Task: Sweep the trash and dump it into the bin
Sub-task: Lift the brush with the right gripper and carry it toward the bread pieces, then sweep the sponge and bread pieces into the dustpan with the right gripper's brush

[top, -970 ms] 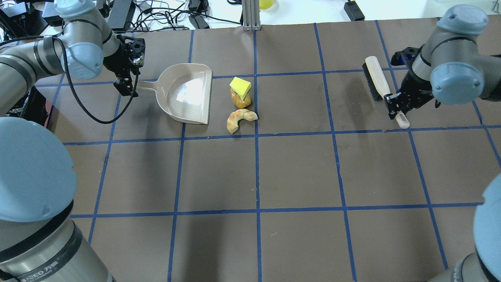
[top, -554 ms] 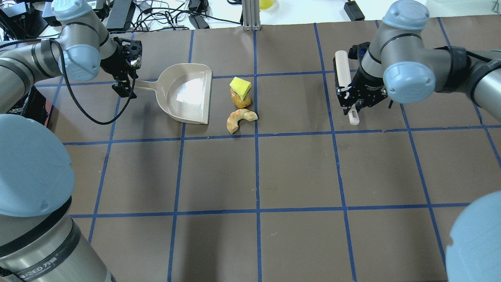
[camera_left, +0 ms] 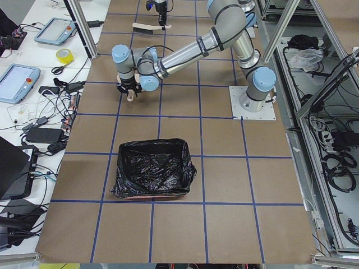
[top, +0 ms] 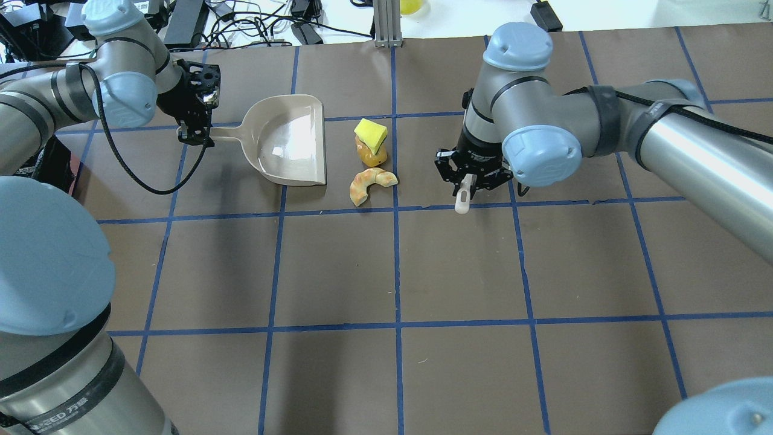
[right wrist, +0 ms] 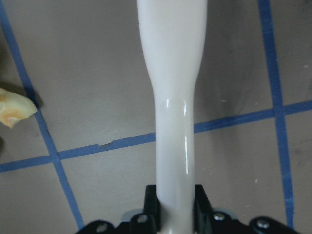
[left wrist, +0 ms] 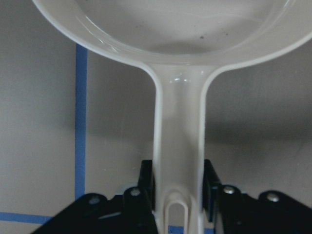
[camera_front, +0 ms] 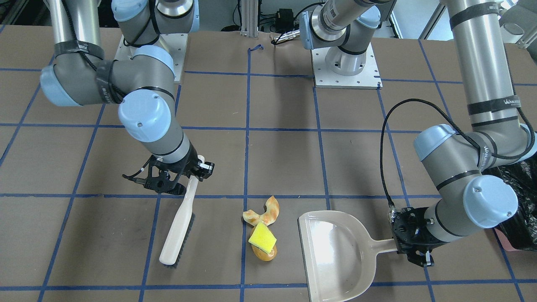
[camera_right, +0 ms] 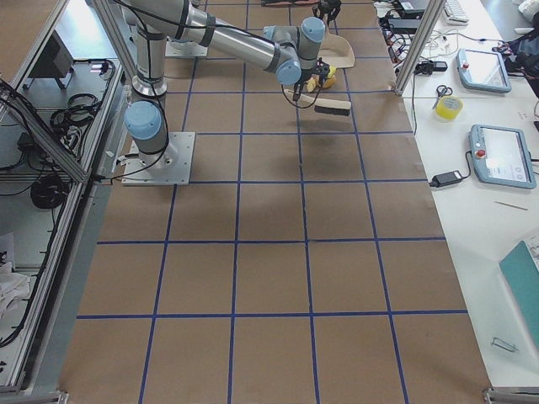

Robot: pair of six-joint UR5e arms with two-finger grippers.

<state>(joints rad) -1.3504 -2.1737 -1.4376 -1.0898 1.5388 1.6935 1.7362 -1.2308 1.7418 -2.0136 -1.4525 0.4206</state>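
Note:
The croissant (top: 371, 183), the potato-like lump (top: 369, 156) and the yellow sponge (top: 371, 135) resting on the lump lie together just right of a beige dustpan (top: 288, 145). My left gripper (top: 194, 130) is shut on the dustpan handle (left wrist: 178, 146). My right gripper (top: 468, 181) is shut on a white brush handle (right wrist: 173, 122). The brush (camera_front: 178, 226) stands a short way to the trash's right in the overhead view, bristles toward the table. A croissant tip (right wrist: 12, 109) shows in the right wrist view. The black-lined pink bin (camera_left: 151, 174) stands on the robot's left, beyond the dustpan.
Cables and power bricks (top: 259, 24) and an aluminium post (top: 386, 24) sit past the table's far edge. The bin's black bag (camera_front: 520, 188) shows at the front view's right edge beside my left arm. Blue tape lines grid the brown table.
My right arm has carried the brush leftward across the table to just right of the trash. The left gripper has turned the dustpan slightly. The trash has not moved.

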